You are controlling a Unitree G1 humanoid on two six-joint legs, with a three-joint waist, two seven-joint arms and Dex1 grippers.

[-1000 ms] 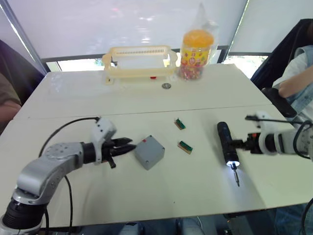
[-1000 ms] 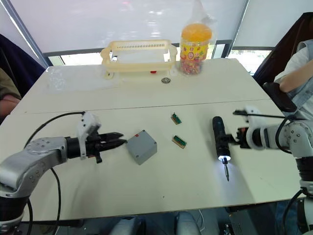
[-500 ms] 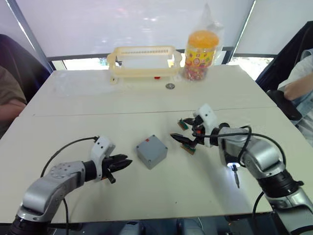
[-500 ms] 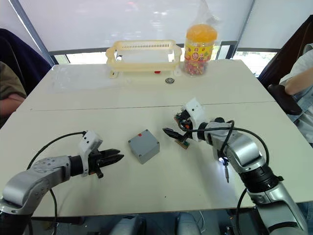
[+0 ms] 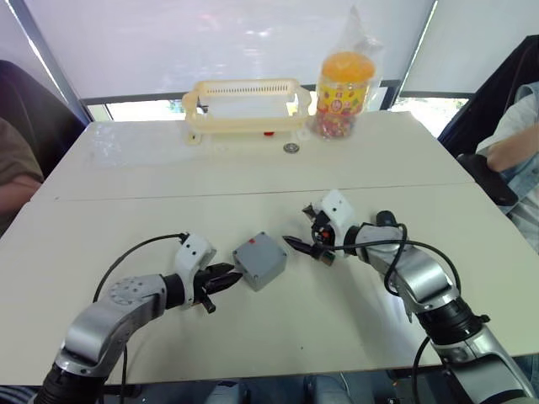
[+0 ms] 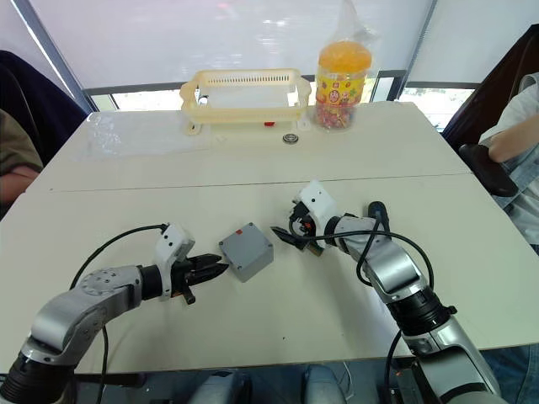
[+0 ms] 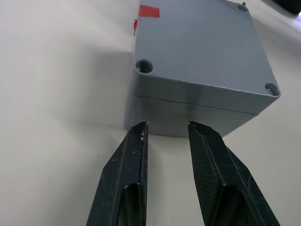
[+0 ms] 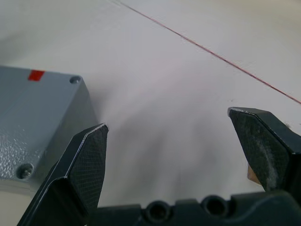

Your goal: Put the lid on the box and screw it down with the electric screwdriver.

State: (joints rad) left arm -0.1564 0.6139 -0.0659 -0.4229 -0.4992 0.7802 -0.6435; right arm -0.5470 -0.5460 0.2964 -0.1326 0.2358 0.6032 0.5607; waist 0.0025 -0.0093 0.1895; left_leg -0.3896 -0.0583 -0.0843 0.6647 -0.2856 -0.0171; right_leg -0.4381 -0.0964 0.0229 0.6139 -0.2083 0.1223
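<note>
box (image 5: pixel 258 261), lidded — tools (image 7: pixel 165 126) flanking, apart

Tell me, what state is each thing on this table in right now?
Box: flat on the table, lid already on it.
Left gripper: slightly open, tips just short of the box.
Right gripper: wide open, empty.
Candy jar: upright, closed.
Yellow basket: upright at the far edge.
</note>
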